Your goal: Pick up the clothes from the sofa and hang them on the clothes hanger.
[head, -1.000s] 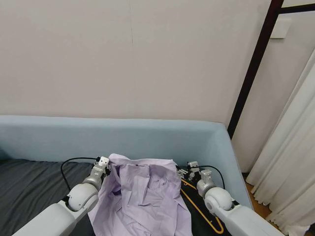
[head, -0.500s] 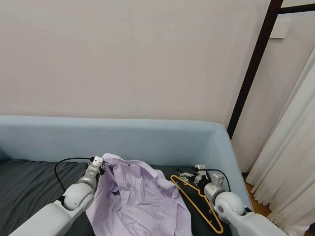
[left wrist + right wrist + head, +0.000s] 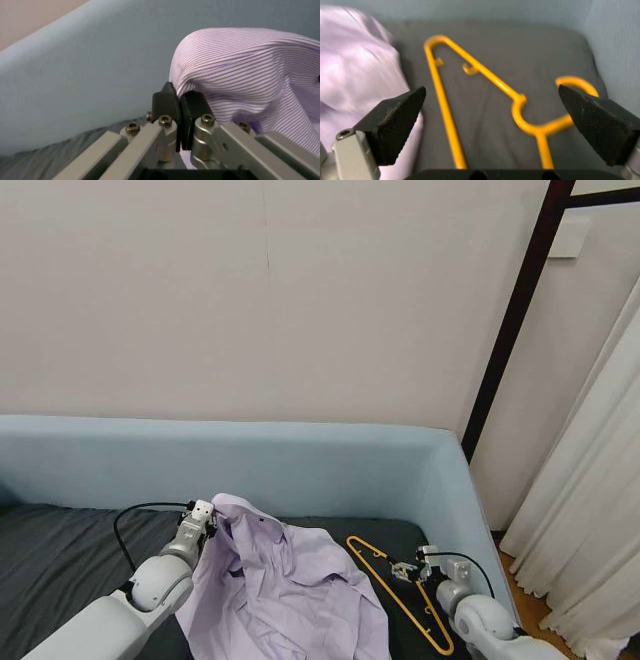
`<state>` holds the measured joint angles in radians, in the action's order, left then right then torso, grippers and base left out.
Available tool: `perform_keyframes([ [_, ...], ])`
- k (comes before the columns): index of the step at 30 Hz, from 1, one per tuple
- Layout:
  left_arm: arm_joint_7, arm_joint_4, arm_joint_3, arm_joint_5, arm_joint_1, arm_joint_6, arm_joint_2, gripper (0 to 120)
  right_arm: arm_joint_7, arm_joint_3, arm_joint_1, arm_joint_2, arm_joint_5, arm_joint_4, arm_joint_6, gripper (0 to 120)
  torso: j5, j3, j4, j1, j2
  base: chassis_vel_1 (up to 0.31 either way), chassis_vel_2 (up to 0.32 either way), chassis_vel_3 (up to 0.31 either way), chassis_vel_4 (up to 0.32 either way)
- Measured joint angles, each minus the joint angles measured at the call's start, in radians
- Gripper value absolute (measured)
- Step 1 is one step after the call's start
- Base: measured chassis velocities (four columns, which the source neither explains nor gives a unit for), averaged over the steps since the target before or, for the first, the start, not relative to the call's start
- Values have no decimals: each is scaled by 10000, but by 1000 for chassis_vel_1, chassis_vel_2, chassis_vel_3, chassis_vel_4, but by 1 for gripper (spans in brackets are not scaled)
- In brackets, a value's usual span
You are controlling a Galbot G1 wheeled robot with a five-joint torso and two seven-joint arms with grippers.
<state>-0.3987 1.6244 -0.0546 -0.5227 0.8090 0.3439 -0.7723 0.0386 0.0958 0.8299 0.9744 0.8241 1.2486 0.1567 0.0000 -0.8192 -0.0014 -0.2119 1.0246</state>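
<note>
Left gripper (image 3: 179,95) pinching shirt (image 3: 240,67) edge, hanger (image 3: 492,78) apart

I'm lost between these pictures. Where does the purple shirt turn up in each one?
Head view: the shirt lies heaped on the dark seat, low and centre, with the left gripper at its edge and the hanger to its right.
Left wrist view: the shirt is pinched in the left gripper's shut jaws.
Right wrist view: the shirt lies beside the hanger.
Shared landmark: the pale blue sofa wall.
</note>
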Motion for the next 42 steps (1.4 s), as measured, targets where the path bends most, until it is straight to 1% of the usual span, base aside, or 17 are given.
perform_keyframes([
  [8, 35, 168, 0, 42, 67, 0, 127, 0, -268, -41, -64, 226, -514, -975, -71, 100, 0, 0, 0, 0, 0, 0, 0, 0, 0],
  [10, 53, 250, 0, 102, 95, -7, 130, 0, -372, -96, -87, 304, -726, -1523, -133, 100, 0, 0, -1, 0, 0, 0, 0, 0, 0],
  [12, 57, 256, 0, 111, 97, -8, 128, 0, -393, -98, -87, 311, -761, -1595, -144, 100, 0, 0, -2, 0, 0, 0, 0, 0, 0],
  [14, 127, 262, -7, 271, 121, -74, 103, 0, -488, -115, -148, 401, -997, -2136, -252, 100, -1, 0, -2, 0, 0, 0, 0, 0, 0],
  [17, 182, 208, -23, 401, 123, -136, 89, 0, -595, -124, -218, 488, -1085, -2472, -326, 100, 2, 0, 2, 0, 0, 0, 0, 0, 0],
  [19, 195, 214, -54, 427, 124, -148, 103, 0, -634, -143, -232, 521, -1087, -2578, -361, 98, 1, 0, 3, 0, 0, 0, 0, 0, 0],
  [20, 197, 225, -65, 430, 123, -147, 112, 0, -640, -141, -232, 521, -1085, -2576, -360, 93, 0, 0, 0, 0, 0, 0, 0, 0, 0],
  [22, 200, 244, -76, 431, 121, -147, 115, 0, -645, -112, -232, 519, -1081, -2555, -360, 90, -3, 0, -3, 0, 0, 0, 0, 0, 0],
  [25, 200, 272, -84, 432, 123, -148, 99, 0, -651, 34, -214, 514, -1080, -2499, -356, 75, -2, 0, -3, -1, 0, 0, 0, 0, 0],
  [26, 200, 272, -84, 432, 123, -148, 99, 0, -651, 34, -214, 514, -1080, -2499, -356, 75, -2, 0, -3, -1, 0, 0, 0, 0, 0],
  [30, 201, 375, -32, 431, 231, -145, 105, 0, -668, 172, -148, 493, -1130, -2418, -352, 57, -3, 0, 0, 0, 0, 0, 0, 0, 0],
  [31, 201, 375, -32, 431, 231, -145, 105, 0, -668, 172, -148, 493, -1130, -2418, -352, 57, -3, 0, 0, 0, 0, 0, 0, 0, 0],
  [35, 200, 441, 50, 431, 304, -141, 117, 0, -670, 284, -85, 429, -1191, -2243, -334, 39, -2, 1, 0, 0, 0, 0, 0, 0, 0],
  [36, 200, 441, 50, 431, 304, -141, 117, 0, -670, 284, -85, 429, -1191, -2243, -334, 39, -2, 1, 0, 0, 0, 0, 0, 0, 0],
  [39, 199, 500, 76, 427, 326, -136, 117, 0, -634, 325, -21, 388, -1191, -2101, -276, 26, -2, 0, -1, 0, -1, 0, 0, 0, 0],
  [40, 199, 500, 76, 427, 326, -136, 117, 0, -634, 325, -21, 388, -1191, -2101, -276, 26, -2, 0, -1, 0, -1, 0, 0, 0, 0],
  [42, 198, 551, 79, 424, 341, -126, 113, 0, -593, 316, 34, 384, -1167, -2023, -250, 15, -1, 0, -1, 0, -2, 0, 0, 0, 0],
])
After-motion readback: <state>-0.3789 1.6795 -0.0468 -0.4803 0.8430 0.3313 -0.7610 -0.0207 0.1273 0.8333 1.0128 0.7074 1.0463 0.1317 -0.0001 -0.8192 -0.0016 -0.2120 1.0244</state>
